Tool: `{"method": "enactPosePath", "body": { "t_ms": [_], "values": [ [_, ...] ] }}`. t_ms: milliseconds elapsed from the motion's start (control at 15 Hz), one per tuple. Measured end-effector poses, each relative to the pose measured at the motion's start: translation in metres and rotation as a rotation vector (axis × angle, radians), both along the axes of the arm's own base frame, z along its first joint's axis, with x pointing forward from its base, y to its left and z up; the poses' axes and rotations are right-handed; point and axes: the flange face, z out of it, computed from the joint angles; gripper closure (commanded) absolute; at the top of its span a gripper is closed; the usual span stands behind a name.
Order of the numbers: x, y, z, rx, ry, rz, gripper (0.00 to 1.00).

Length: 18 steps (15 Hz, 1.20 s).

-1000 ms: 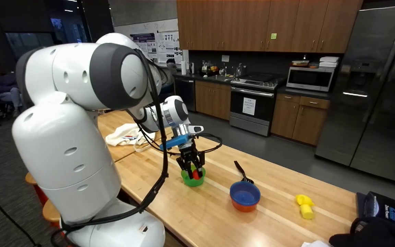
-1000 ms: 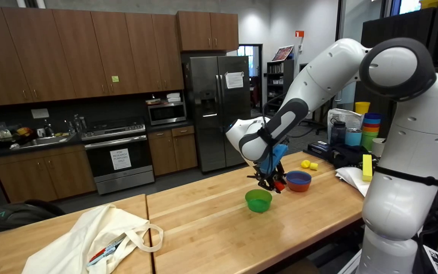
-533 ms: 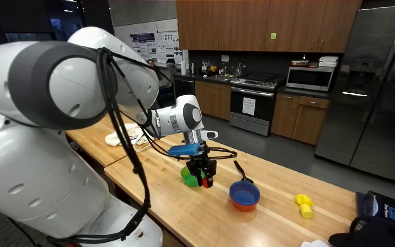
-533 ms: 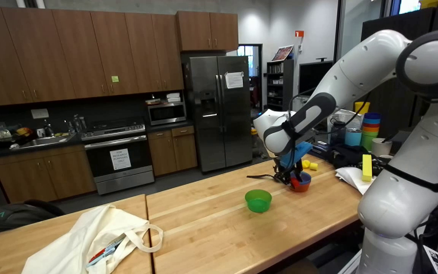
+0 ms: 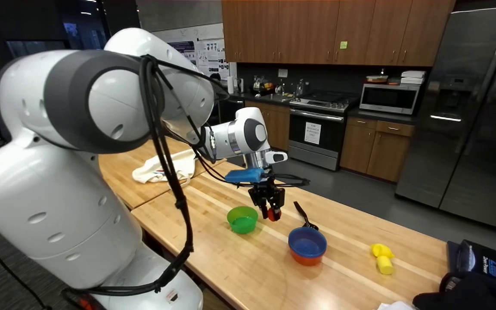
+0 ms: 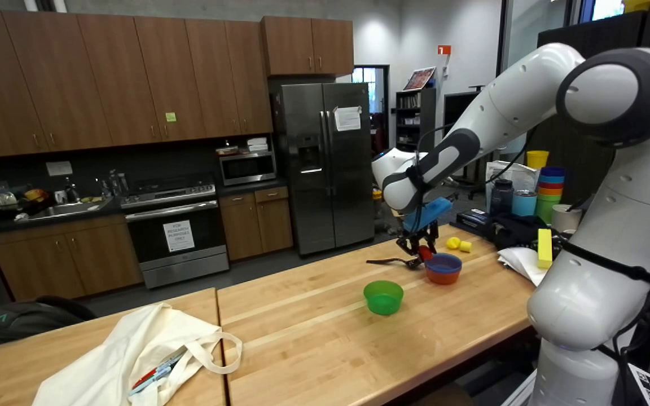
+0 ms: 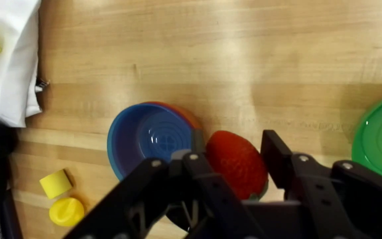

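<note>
Black fingers, parted by its width, are pinching a rounded red object; left of them in the wrist view, a round blue plastic bowl is sitting.

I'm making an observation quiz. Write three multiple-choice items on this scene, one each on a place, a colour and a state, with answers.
1. Where is the blue bowl?
A) On the stove
B) Nested in an orange bowl
C) In the sink

2. What colour is the unstacked bowl?
A) Green
B) White
C) Black

3. What state is the gripper in?
A) Open, empty
B) Shut, empty
C) Closed on a red object

1 B: its rim rises above the orange wall in both exterior views.
2 A: it looks green in all three views.
3 C: the wrist view shows fingers against the object's two sides.
</note>
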Motion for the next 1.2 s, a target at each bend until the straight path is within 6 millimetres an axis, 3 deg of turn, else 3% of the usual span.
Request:
{"method": "enactPosePath", "body": {
  "t_ms": [267, 467, 1000, 1200],
  "values": [
    [0.034, 0.008, -0.002, -0.009, -0.007, -0.023, 0.60],
    [0.044, 0.022, -0.015, -0.014, 0.018, -0.013, 0.60],
    [0.029, 0.095, -0.036, -0.033, 0.089, 0.135, 0.58],
    [0.022, 0.112, -0.042, -0.038, 0.104, 0.174, 0.57]
  ]
}}
